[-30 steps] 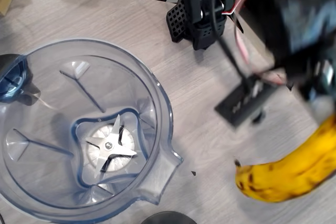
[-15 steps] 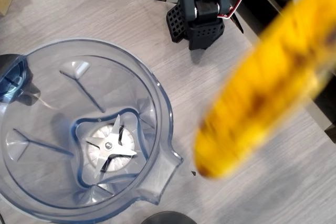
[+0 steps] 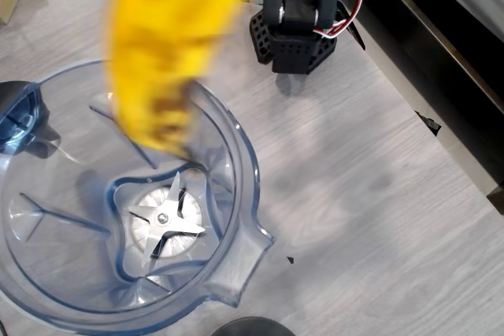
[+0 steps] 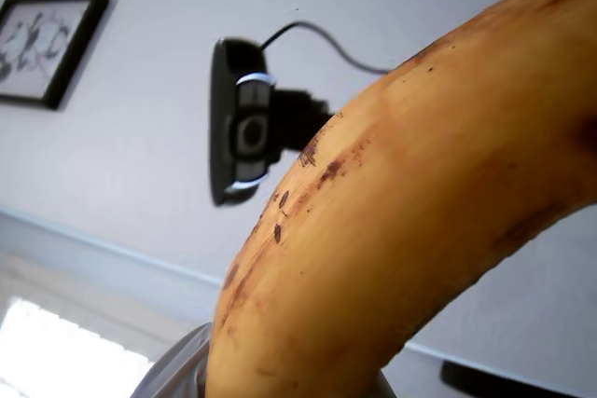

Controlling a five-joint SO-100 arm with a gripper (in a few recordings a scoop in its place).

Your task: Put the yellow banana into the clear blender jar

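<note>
arm base (image 3: 299, 17) at table's far edge

I seem to be working in a home room: a framed picture (image 4: 45, 47) hangs on the pale wall, and a webcam (image 4: 241, 132) watches the wood-grain worktop (image 3: 370, 218).

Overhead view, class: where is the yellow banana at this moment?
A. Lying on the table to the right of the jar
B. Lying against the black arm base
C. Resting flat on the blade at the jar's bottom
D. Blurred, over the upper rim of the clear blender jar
D: the yellow banana is a blurred streak overlapping the top rim of the clear blender jar, while the blade below lies uncovered.
</note>
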